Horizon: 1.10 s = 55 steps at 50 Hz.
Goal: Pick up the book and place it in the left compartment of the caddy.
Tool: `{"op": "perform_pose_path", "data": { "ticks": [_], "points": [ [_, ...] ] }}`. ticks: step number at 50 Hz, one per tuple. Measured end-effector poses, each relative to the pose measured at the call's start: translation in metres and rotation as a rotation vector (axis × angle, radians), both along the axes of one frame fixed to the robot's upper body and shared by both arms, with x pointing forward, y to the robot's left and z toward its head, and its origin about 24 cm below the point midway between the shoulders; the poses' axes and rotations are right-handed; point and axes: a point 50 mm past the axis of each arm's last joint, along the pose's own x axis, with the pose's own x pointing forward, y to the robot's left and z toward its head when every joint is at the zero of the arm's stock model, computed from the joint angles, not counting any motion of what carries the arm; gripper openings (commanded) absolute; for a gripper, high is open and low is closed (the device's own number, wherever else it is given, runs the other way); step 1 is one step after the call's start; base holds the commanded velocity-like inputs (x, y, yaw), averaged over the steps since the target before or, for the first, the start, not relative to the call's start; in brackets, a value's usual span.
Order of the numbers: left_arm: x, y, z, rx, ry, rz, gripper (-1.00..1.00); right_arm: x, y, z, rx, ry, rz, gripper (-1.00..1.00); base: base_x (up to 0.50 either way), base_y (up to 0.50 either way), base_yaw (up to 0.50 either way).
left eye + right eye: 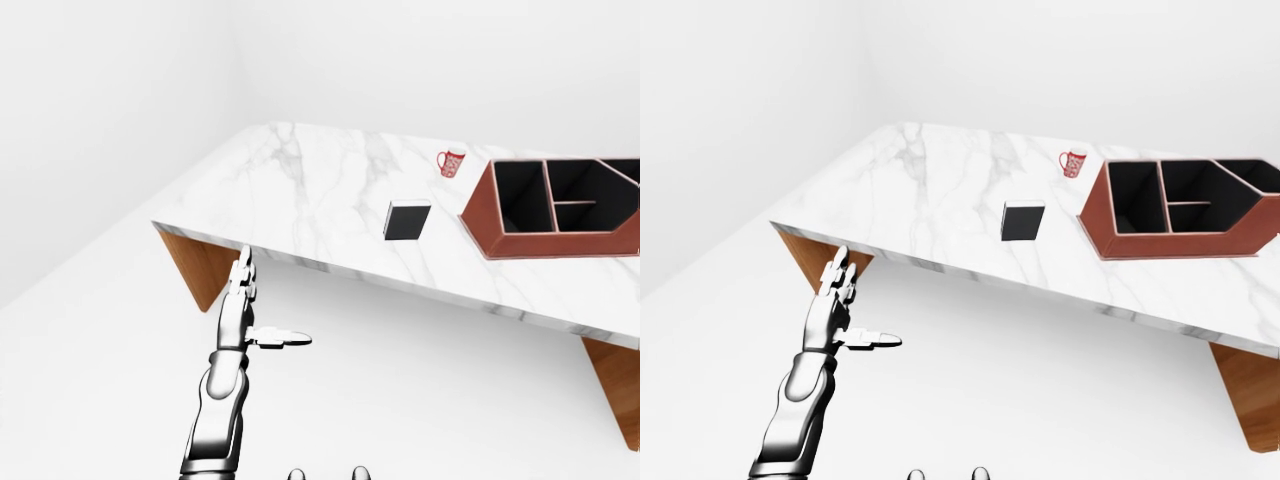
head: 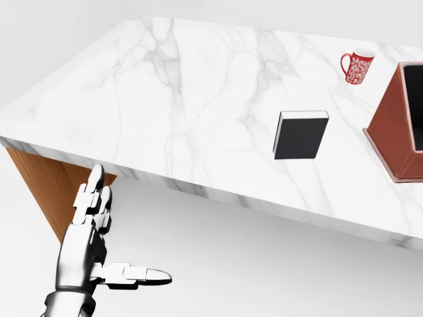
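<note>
**Book flat on desk, left hand spread below the edge**

The black book (image 2: 301, 135) lies on the marble desk (image 2: 165, 99), left of the caddy (image 1: 555, 210). The head view crops the caddy; the eye views show its compartments. The left hand (image 2: 99, 241) hangs spread, empty.

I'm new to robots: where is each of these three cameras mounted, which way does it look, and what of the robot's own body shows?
Head view: on the robot's head, angled down at the marble table, black book and red mug; its left hand shows at bottom left.
Left-eye view: also on the head, wider, taking in the whole table and the caddy; part of the left arm shows.
Right-eye view: its twin, slightly shifted; same arm.
All three share book, mug, caddy and left hand, fingers spread, holding nothing.
</note>
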Motion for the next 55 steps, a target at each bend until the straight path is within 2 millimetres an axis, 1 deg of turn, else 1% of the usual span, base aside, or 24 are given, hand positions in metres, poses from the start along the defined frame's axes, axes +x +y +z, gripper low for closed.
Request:
{"op": "perform_pose_path", "data": {
  "ticks": [10,17,27,55],
  "points": [
    [-0.0009,-0.0007,0.0030,0.001,-0.013,-0.002,1.00,0.0002,-0.0003,0.0002,0.001,0.000,-0.002,1.00,0.00,0.00,0.15],
    [0.0003,0.0001,-0.0004,-0.001,0.002,-0.002,1.00,0.0001,-0.0003,0.0000,0.002,0.000,-0.002,1.00,0.00,0.00,0.15],
    [0.0000,0.0000,0.0005,-0.002,-0.002,-0.004,1.00,0.0001,-0.0001,-0.0001,0.002,0.000,-0.003,1.00,0.00,0.00,0.14],
    [-0.0003,0.0001,0.0018,-0.003,-0.008,-0.004,1.00,0.0014,0.0001,-0.0019,0.005,0.017,-0.014,1.00,0.00,0.00,0.01]
  ]
}}
